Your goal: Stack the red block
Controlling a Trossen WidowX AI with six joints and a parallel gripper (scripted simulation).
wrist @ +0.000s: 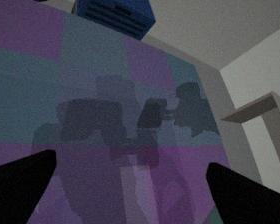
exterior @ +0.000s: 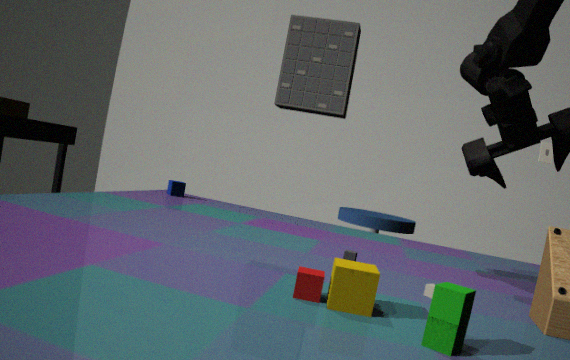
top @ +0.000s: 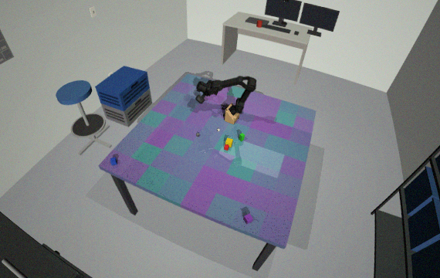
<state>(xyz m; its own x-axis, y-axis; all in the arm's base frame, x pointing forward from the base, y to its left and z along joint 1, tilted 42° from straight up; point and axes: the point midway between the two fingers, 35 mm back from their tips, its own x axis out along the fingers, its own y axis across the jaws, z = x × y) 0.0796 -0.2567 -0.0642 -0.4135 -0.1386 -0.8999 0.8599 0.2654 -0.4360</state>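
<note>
The red block lies on the table, close beside the larger yellow block. The green tower stands upright as two green blocks, one on the other, on the far side of the yellow block from the red one. My gripper is open and empty. It hangs raised over the table's back left part, well away from the red block and the tower. The wrist view shows only table, shadows and room between the fingers; neither block nor tower is in it.
The yellow block stands between red block and tower. A white piece and a grey one lie nearby. A blue block and a purple block lie near the table's edges.
</note>
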